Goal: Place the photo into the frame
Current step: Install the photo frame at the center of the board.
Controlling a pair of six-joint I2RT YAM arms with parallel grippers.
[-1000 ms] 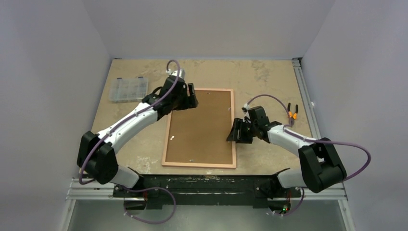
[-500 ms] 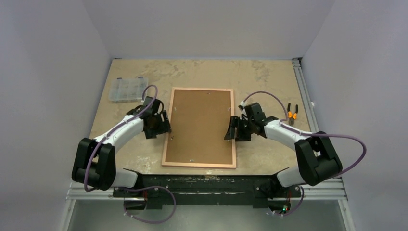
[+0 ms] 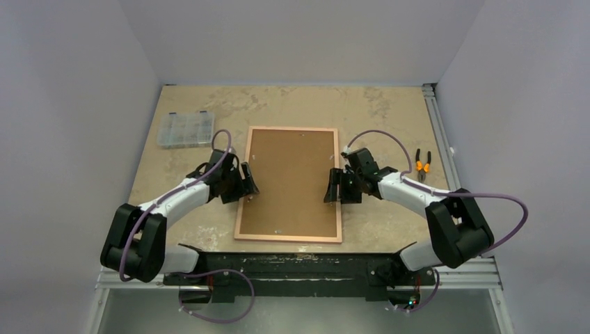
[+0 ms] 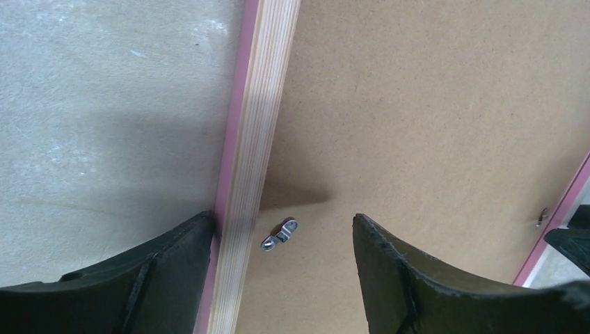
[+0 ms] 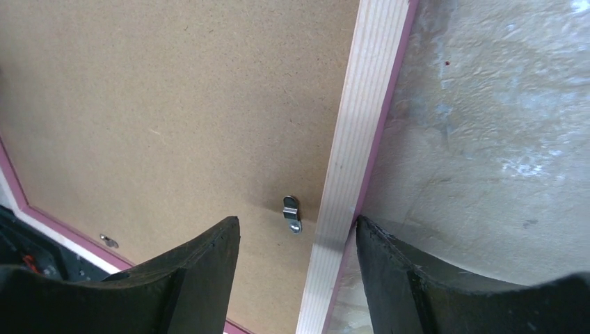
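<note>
Flat on a mottled beige table [image 3: 389, 111]: a light-wood picture frame [image 3: 287, 239], back side up, at centre; clear compartment box [image 3: 184, 129] far left; orange-handled pliers [image 3: 422, 165] near right edge.

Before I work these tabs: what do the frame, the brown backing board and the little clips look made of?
The frame looks like pale layered wood, probably ply, going by its fine parallel lines, with a pink painted outer side. The backing board looks like matte brown fibreboard, likely hardboard: speckled, no grain. The clip is shiny and silvery, apparently metal.
</note>
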